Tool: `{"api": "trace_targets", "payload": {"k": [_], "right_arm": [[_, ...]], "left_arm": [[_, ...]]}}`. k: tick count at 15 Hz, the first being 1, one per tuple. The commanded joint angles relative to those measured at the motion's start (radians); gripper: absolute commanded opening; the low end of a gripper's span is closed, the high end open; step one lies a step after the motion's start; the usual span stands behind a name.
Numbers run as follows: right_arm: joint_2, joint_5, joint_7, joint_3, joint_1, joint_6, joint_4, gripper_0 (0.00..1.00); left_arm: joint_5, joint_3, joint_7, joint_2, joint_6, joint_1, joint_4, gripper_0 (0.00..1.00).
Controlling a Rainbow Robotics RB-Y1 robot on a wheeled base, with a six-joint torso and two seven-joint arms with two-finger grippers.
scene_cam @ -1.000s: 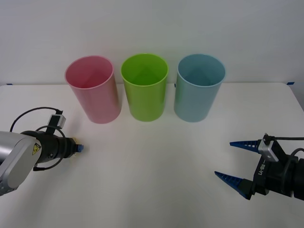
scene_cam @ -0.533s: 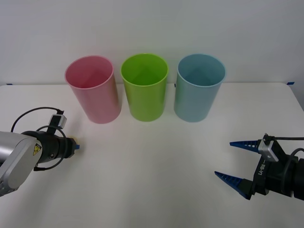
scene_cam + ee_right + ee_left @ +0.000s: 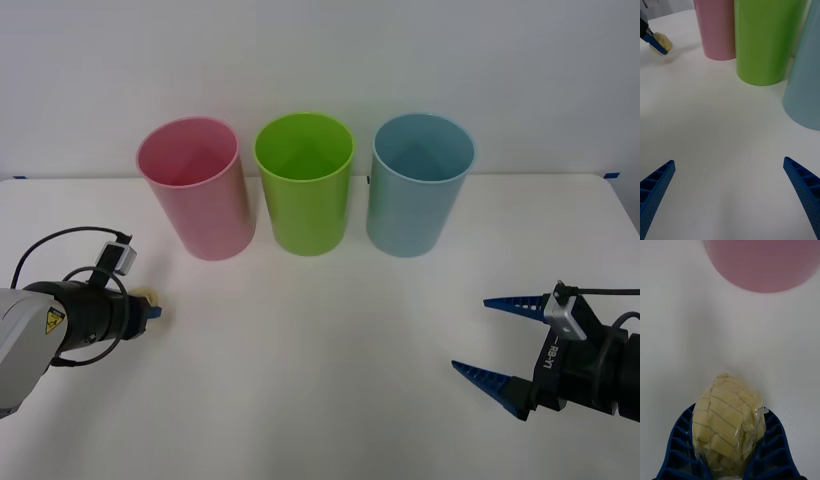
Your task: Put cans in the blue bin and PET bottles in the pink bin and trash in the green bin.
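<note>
The left gripper [image 3: 730,461] has its 2 fingers closed around the trash [image 3: 728,420], low near the pink bin [image 3: 195,185]. The ball looks light, soft and crumpled, so a gentle grip across its middle should hold. The right gripper [image 3: 490,335] waits wide open, holding nothing.

front: high, fwd-down | wrists: low, close | shared: pink bin [image 3: 196,190] in all 3

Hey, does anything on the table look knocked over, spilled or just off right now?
Nothing stands out. The pink, green and blue bins stand upright; the left claw holds the trash.
</note>
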Motion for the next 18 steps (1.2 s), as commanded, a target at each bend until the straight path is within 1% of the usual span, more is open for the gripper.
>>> {"api": "trace_targets", "payload": {"k": [1, 4, 7, 9, 14, 16, 17, 18], "right_arm": [[0.000, 0.000, 0.000, 0.000, 0.000, 0.000, 0.000, 1.00], [0.000, 0.000, 0.000, 0.000, 0.000, 0.000, 0.000, 1.00], [0.000, 0.000, 0.000, 0.000, 0.000, 0.000, 0.000, 1.00], [0.000, 0.000, 0.000, 0.000, 0.000, 0.000, 0.000, 1.00], [0.000, 0.000, 0.000, 0.000, 0.000, 0.000, 0.000, 1.00], [0.000, 0.000, 0.000, 0.000, 0.000, 0.000, 0.000, 1.00], [0.000, 0.000, 0.000, 0.000, 0.000, 0.000, 0.000, 1.00], [0.000, 0.000, 0.000, 0.000, 0.000, 0.000, 0.000, 1.00]], "left_arm": [[0.111, 0.049, -0.166, 0.000, 0.046, 0.067, -0.031, 0.01], [0.349, 0.107, -0.378, -0.001, 0.092, 0.163, -0.073, 0.00], [0.521, 0.158, -0.539, -0.001, 0.098, 0.244, -0.154, 0.00], [0.651, 0.172, -0.660, -0.001, 0.098, 0.281, -0.163, 0.00], [0.955, 0.193, -0.886, -0.005, 0.104, 0.268, -0.165, 0.00], [1.051, 0.189, -0.956, -0.005, 0.122, 0.247, -0.165, 0.00], [1.082, 0.182, -0.970, -0.005, 0.127, 0.236, -0.165, 0.00], [1.136, 0.176, -0.996, -0.005, 0.144, 0.221, -0.165, 0.01]]}}
